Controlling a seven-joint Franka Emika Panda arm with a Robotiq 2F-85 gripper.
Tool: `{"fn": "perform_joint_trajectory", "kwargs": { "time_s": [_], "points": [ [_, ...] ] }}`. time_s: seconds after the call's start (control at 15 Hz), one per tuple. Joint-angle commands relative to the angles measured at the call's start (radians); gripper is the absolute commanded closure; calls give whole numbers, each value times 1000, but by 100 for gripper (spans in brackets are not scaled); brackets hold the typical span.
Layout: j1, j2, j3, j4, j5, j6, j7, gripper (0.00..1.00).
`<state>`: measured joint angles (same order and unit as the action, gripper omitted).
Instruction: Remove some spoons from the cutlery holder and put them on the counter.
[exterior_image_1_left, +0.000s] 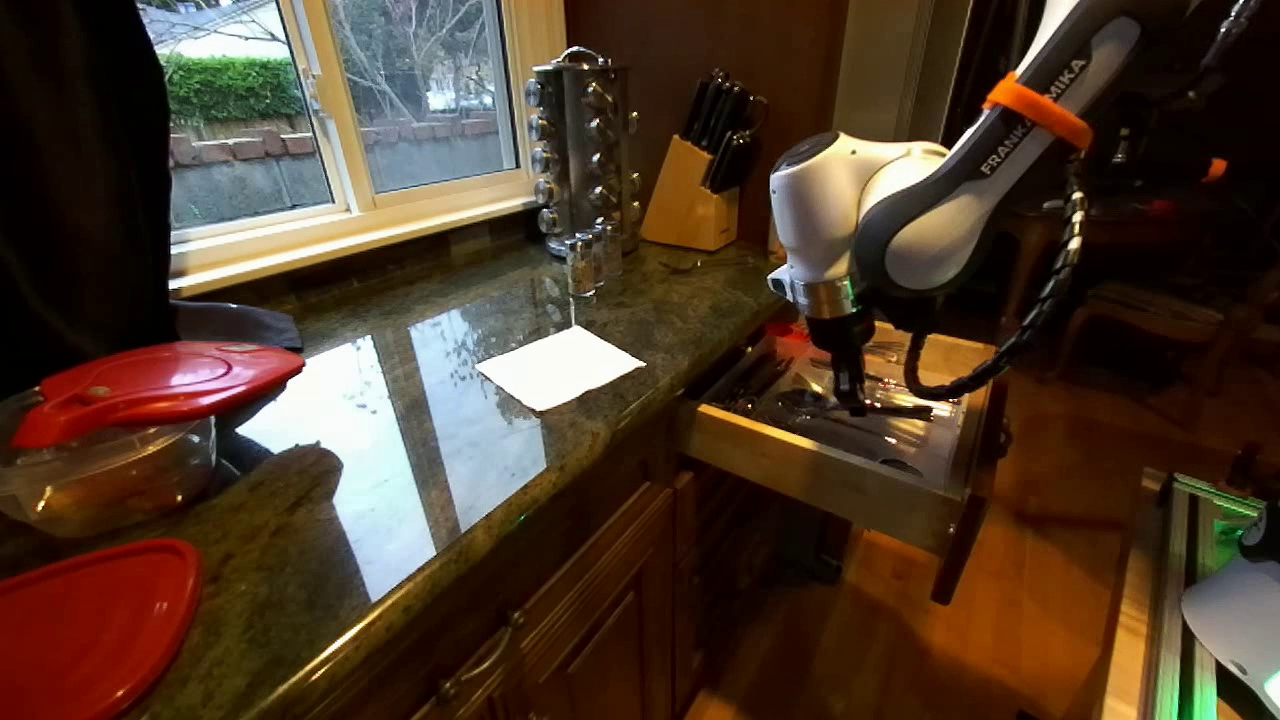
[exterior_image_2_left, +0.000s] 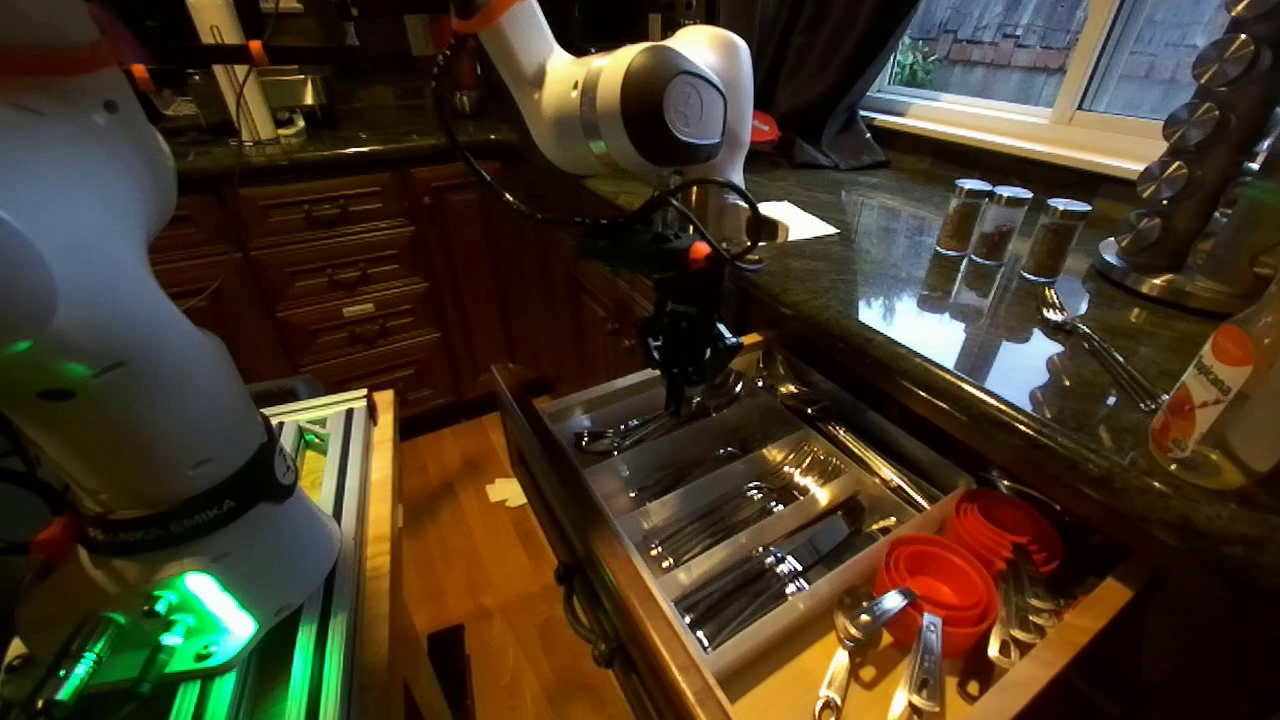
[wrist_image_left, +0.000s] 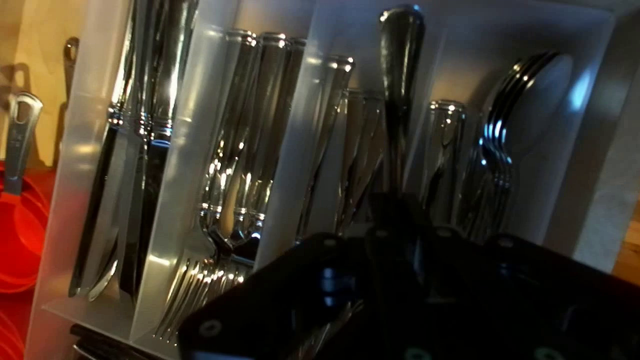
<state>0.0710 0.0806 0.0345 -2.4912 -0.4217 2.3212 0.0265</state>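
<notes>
In the wrist view the gripper (wrist_image_left: 397, 202) is clamped around one utensil (wrist_image_left: 401, 50), probably a spoon, though its far end is hidden behind the gripper itself. At least three spoons (wrist_image_left: 524, 82) nest in the rightmost compartment of the cutlery holder (wrist_image_left: 80, 155), their lower ends partly covered. In an exterior view three jars (exterior_image_2_left: 1000, 228) stand on the counter (exterior_image_2_left: 880, 250), near slim silvery pieces (exterior_image_2_left: 1108, 358) too overlapped to count.
</notes>
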Motion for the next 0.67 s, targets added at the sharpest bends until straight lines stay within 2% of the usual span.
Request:
{"fn": "perform_joint_trajectory", "kwargs": {
  "time_s": [0.0,0.4,0.6],
  "points": [
    [12,-31,8,1,-77,-106,6,98],
    [4,-108,24,-20,-53,-230,-127,98],
    [-4,-161,19,-21,-9,-268,-242,98]
  ]
}}
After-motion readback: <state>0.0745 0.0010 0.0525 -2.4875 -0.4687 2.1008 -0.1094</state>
